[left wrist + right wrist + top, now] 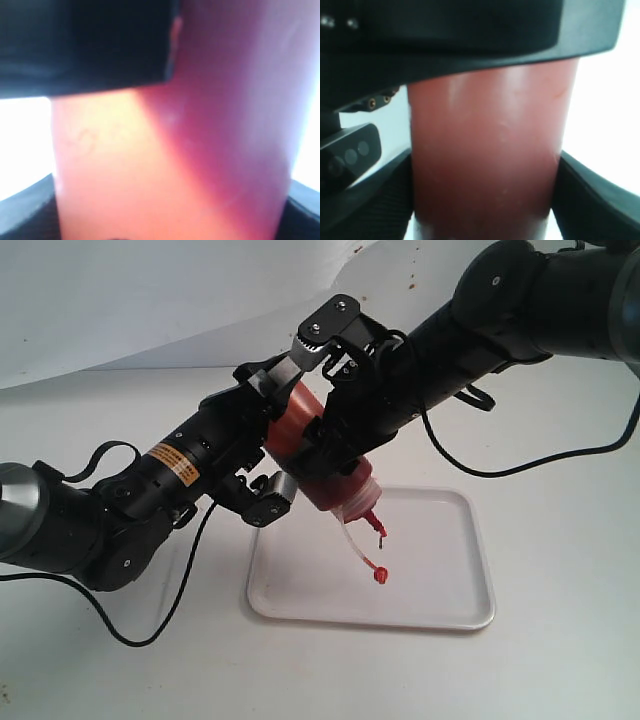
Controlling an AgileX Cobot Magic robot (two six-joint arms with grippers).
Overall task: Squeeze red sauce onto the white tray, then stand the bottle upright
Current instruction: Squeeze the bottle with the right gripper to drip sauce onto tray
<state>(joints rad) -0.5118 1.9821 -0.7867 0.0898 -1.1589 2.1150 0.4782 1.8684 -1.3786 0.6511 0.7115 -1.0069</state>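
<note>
Red plastic fills both wrist views. The left fingers (272,502) are clamped on the bottle (338,490) towards its base. The right fingers (335,312) grip the same body just beside them, nearer the paler collar. Both pairs press against the wall, and dark red sauce (485,160) shows through it across most of what we see.

We hold the bottle tilted, base up and nozzle (373,521) pointing down over the white tray (440,560). The tip hangs above the middle of the tray. A pale tether curves down from the collar to a small round red thing (379,576) above the tray floor. That is the cap. The tray floor looks bare and glossy, and its low rim is clear to see along the near and right edges.

Outward from there, the tray's left edge lies under the left arm. The table (560,660) lies open to the right of the tray and in front of it. A black cable (540,462) loops across the table beyond the tray's far right corner.
</note>
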